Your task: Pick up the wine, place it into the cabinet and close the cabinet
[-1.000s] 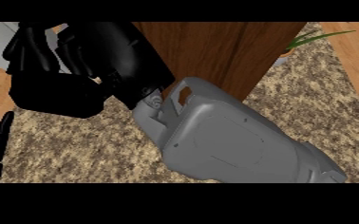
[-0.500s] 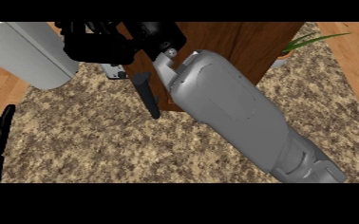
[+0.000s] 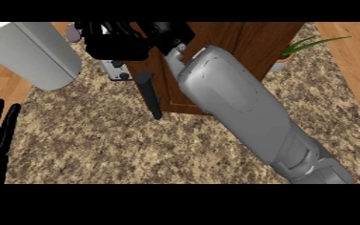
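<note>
On counter (image 3: 105, 143): one cabinet (image 3: 232, 43), one plant (image 3: 302, 47).

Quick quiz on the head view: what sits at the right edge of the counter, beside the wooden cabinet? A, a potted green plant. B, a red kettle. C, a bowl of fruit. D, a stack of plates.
A: thin green leaves rise from a pale pot, the potted plant, just right of the brown wooden cabinet on the speckled counter.

Smooth grey forearm (image 3: 239, 100), panel seams; black robot hand (image 3: 169, 33).
</note>
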Controlling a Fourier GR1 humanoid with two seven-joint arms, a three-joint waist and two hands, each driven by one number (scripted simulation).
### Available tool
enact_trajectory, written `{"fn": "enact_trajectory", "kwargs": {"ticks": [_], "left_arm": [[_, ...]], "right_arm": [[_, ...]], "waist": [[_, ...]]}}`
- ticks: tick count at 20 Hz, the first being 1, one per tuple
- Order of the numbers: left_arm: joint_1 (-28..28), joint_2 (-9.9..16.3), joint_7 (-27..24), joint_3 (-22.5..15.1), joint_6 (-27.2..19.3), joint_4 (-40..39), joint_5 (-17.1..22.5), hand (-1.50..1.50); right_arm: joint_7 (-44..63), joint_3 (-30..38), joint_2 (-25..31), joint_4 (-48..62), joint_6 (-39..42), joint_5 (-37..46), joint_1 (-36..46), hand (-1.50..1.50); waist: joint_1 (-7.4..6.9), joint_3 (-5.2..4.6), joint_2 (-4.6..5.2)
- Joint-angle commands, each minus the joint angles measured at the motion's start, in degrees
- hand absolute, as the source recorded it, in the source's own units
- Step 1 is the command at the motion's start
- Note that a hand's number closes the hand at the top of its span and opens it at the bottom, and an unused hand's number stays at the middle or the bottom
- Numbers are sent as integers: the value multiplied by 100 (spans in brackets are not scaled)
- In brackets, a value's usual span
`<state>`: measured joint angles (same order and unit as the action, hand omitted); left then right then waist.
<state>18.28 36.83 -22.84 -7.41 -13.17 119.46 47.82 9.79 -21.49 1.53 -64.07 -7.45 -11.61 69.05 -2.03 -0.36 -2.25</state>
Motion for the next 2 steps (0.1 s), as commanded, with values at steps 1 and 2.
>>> {"fn": "enact_trajectory", "kwargs": {"ticks": [1,2], "left_arm": [[42,-26,-12,4,135,-93,-20,-150],[-187,-28,13,155,115,-240,67,-150]], "right_arm": [[-85,369,354,922,-184,232,57,150],[-157,373,455,914,-57,232,41,150]], "waist": [[22,25,283],[75,25,301]]}}
